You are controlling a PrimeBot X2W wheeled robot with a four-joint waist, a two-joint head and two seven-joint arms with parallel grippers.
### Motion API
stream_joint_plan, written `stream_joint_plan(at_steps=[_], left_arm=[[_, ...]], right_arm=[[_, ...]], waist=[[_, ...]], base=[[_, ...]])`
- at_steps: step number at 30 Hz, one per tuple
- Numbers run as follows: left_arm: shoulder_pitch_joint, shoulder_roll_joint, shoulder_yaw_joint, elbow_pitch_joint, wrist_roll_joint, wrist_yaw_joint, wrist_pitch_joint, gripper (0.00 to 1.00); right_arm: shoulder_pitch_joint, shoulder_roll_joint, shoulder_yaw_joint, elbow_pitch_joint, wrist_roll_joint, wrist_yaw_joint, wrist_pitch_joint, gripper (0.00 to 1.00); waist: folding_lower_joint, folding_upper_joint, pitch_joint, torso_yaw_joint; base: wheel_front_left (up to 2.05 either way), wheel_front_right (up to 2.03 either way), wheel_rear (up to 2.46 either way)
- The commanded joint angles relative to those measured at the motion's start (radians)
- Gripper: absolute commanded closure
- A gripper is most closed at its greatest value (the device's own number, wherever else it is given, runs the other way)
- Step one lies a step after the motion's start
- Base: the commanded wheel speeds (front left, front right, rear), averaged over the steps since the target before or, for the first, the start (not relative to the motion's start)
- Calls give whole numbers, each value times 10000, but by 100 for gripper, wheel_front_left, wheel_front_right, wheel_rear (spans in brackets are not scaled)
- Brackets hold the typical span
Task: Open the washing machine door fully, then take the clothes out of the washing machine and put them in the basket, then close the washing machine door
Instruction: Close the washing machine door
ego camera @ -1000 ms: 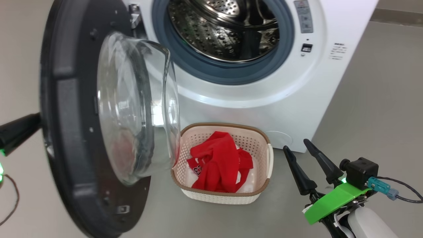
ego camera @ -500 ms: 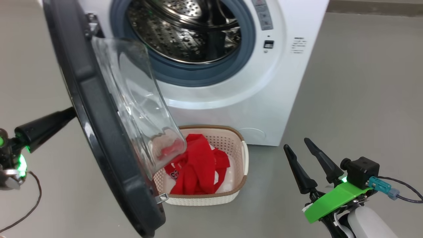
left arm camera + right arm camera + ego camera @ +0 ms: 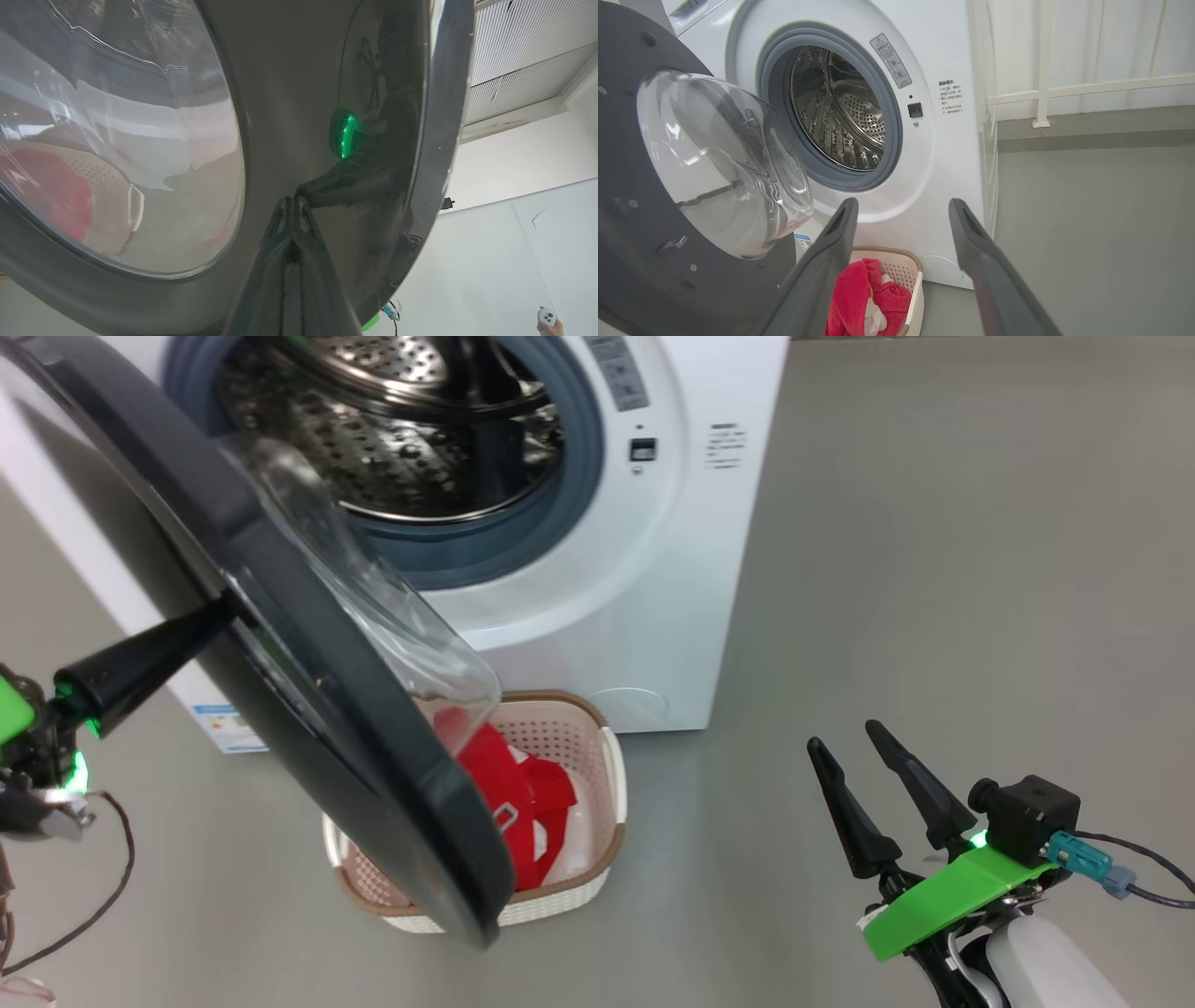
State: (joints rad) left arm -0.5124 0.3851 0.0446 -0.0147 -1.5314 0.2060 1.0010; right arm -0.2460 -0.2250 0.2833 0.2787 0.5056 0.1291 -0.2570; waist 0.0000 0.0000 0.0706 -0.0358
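Note:
The washing machine [image 3: 653, 597] stands with its steel drum [image 3: 401, 439] exposed and no clothes seen inside. Its door [image 3: 308, 691] hangs partly swung across the opening, glass bowl [image 3: 714, 163] facing the drum. My left gripper [image 3: 222, 609] is shut, its tip pressed on the door's glossy black outer rim [image 3: 355, 93], with the closed fingertips [image 3: 292, 205] touching it. Red and white clothes [image 3: 527, 789] lie in the cream basket [image 3: 611, 784] on the floor before the machine, half hidden by the door. My right gripper [image 3: 843, 735] hovers open and empty at the right, well apart from everything.
Bare grey floor spreads to the right of the washing machine [image 3: 943, 154]. A dark cable [image 3: 112, 859] trails by my left arm. A white railing [image 3: 1041, 93] runs along the far wall. A person's hand with a white controller [image 3: 546, 319] shows at a corner.
The head camera has swung, shifting the scene left. The door has turned further toward the machine's opening, with my shut left gripper against its outer side. It hides more of the basket. The right gripper has moved sideways.

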Motion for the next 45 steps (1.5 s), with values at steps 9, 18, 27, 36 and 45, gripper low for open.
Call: stream_joint_plan(at_steps=[9, 18, 27, 36, 45], left_arm=[[-1142, 162, 287, 227, 580, -432, -676, 100], [-1628, -9, 235, 704, 1092, -708, -1388, 100], [-2098, -114, 202, 1290, 1577, -711, -2028, 100], [-2752, -103, 265, 1966, 2071, -733, -2744, 100], [-3183, -60, 339, 2732, 2478, -937, -3425, 100]], right_arm=[[-203, 25, 111, -337, 29, 16, -48, 0], [-249, 71, 72, -365, 21, 16, -48, 0], [-307, 139, 19, -408, 9, 16, -48, 0], [-395, 258, -35, -481, -3, 16, -48, 0], [-393, 380, -41, -493, -15, 16, -48, 0]], waist=[[0, 0, 299, -1040], [0, 0, 440, -1571], [0, 0, 604, -2058], [0, 0, 895, -2574], [0, 0, 1070, -2929]], base=[[0, 0, 0], [0, 0, 0], [0, 0, 0], [0, 0, 0], [0, 0, 0]])
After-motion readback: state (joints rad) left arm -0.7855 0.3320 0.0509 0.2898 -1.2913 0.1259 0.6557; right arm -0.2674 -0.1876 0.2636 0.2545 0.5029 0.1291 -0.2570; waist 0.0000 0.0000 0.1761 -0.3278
